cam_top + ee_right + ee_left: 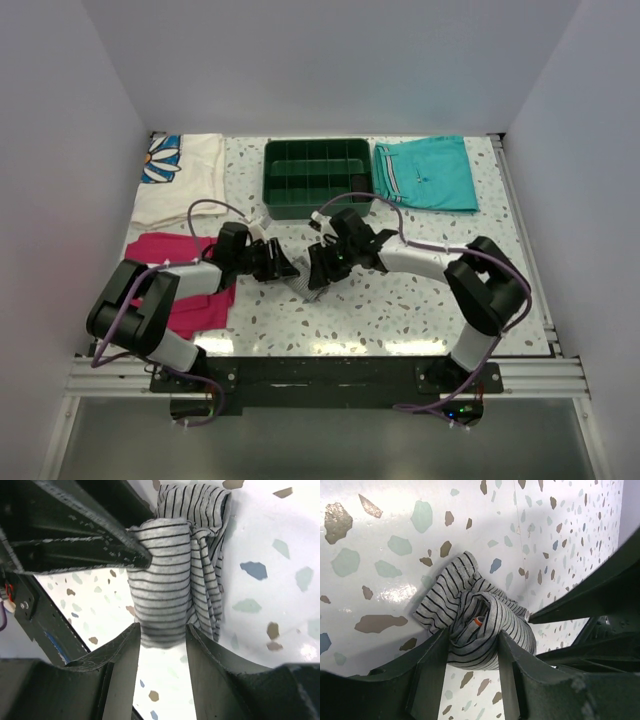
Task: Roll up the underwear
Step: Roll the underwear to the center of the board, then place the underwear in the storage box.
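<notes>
Left wrist view: my left gripper (472, 645) clamps the underwear (470, 610), a striped roll lying on the table (385, 525). My right gripper (162, 635) straddles the roll's end; I cannot tell whether it presses. The green tray (312, 207) stands well apart.

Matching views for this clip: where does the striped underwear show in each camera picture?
Top camera: underwear, a small striped patch just below centre, between the left claw and right claw.
Left wrist: centre, bunched between that claw's fingers.
Right wrist: centre, a roll reaching down between that claw's fingers.
Shared landmark: the speckled table.
</notes>
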`<action>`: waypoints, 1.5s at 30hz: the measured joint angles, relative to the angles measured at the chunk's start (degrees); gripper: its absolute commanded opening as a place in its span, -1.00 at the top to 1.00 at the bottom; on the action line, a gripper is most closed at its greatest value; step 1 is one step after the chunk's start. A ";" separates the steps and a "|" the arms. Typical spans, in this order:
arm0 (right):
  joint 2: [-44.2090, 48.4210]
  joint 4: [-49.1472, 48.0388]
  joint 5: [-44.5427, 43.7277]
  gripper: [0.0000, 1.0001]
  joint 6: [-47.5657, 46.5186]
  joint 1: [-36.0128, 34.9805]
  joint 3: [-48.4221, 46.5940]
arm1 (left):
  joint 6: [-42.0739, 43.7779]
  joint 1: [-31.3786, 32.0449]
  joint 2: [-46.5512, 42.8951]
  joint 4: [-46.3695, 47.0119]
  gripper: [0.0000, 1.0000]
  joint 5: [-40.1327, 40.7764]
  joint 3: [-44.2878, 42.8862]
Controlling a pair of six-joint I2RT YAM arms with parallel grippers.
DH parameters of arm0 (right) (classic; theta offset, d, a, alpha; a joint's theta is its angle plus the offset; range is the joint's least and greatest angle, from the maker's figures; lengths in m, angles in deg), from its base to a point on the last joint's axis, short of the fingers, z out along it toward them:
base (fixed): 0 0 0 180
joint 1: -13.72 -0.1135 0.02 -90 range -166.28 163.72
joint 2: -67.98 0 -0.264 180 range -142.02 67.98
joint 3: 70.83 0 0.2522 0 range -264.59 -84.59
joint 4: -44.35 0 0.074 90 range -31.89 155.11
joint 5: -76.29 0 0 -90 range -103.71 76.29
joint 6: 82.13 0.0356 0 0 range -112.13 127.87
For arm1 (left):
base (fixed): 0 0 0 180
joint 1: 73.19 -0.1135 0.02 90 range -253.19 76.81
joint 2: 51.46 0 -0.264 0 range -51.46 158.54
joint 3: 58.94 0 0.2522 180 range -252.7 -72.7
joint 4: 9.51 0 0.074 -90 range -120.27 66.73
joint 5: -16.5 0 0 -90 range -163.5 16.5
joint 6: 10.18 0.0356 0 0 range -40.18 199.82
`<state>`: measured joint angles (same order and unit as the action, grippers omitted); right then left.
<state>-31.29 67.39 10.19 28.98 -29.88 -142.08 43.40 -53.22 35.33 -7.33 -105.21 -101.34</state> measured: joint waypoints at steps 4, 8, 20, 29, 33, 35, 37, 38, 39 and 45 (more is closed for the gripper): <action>4.81 3.28 -4.70 0.02 -1.79 -1.70 -0.11 | 0.11 0.11 0.15 0.00 0.05 0.00 -0.17; 6.88 7.56 -12.92 -0.02 -4.92 -6.45 -2.86 | 0.20 0.35 0.35 -0.55 0.04 0.09 -0.66; -1.42 13.05 -37.66 -0.09 -13.00 -21.59 -9.77 | 0.24 0.44 2.21 -1.99 0.04 -0.48 -2.71; -2.93 13.25 -47.28 -0.12 -17.86 -24.02 -11.17 | 0.24 0.44 2.25 -1.99 0.03 -0.52 -2.75; -3.58 12.39 -48.46 -0.11 -18.84 -24.02 -11.30 | 0.24 0.44 2.25 -2.01 0.03 -0.52 -2.75; -4.24 11.96 -48.41 -0.12 -19.10 -24.02 -11.30 | 0.24 0.44 2.25 -1.99 0.03 -0.52 -2.75; -5.01 11.28 -48.39 -0.11 -19.21 -24.17 -11.30 | 0.24 0.44 2.27 -1.99 0.03 -0.52 -2.75; -5.33 10.91 -48.39 -0.11 -19.21 -24.26 -11.30 | 0.24 0.44 2.27 -2.01 0.03 -0.52 -2.75; -5.84 10.47 -48.37 -0.11 -19.21 -24.33 -11.30 | 0.24 0.44 2.27 -2.01 0.03 -0.55 -2.75; -7.85 9.33 -48.57 -0.08 -19.10 -24.61 -11.28 | 0.24 0.44 2.32 -2.03 0.04 -0.57 -2.75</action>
<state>-39.13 76.73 -38.38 9.87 -54.49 -153.36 43.64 -52.79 37.64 -9.36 -105.77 -104.09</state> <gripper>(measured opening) 0.556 0.482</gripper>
